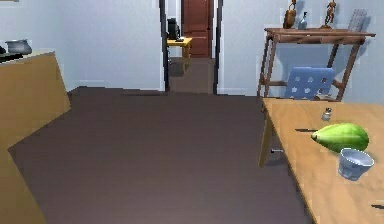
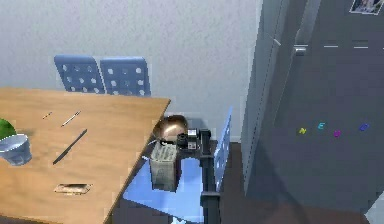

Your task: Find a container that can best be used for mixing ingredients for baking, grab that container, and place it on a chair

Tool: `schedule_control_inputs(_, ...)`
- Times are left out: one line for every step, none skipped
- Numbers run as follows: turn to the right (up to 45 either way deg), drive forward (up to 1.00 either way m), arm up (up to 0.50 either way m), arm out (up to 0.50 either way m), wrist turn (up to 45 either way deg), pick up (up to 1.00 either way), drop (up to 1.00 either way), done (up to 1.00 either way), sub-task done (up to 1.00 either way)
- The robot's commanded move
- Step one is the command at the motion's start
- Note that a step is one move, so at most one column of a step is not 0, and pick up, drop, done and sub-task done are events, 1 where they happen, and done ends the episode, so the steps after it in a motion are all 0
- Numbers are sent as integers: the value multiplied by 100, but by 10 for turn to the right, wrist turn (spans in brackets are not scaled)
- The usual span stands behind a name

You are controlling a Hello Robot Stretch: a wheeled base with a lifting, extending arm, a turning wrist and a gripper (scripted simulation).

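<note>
One brown round bowl (image 2: pixel 172 126) shows in the arm side view, just off the far right corner of the wooden desk (image 2: pixel 100 125) and above the seat of a blue chair (image 2: pixel 224 135) that stands between the desk and a tall grey fridge (image 2: pixel 320 100). The bowl sits right at the far end of the dark arm (image 2: pixel 210 185), where the fingers (image 2: pixel 183 143) are. They lie just right of the bowl and slightly lower, against its side as far as the picture shows. Whether they touch it cannot be told, nor whether they hold anything, nor how they are set. Just below the bowl is a grey boxy shape (image 2: pixel 165 168) that I cannot identify.

On the desk, well left of the bowl, lie a dark thin utensil (image 2: pixel 70 147), a blue-and-white cup (image 2: pixel 15 149) and a green fruit (image 2: pixel 6 128). Two more blue chairs (image 2: pixel 80 73) (image 2: pixel 126 76) stand behind the desk by the wall. Small coloured magnets (image 2: pixel 320 128) dot the fridge.

In the forward view the desk carries the green fruit and the cup on the right, with a wooden shelf (image 1: pixel 315 35) and a blue chair behind. An open doorway (image 1: pixel 190 40) lies ahead.
</note>
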Motion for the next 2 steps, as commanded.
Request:
schedule_control_inputs(0, 0, 0, 0, 90, 0, 0, 0, 0)
schedule_control_inputs(0, 0, -30, 0, 0, 0, 0, 0, 0)
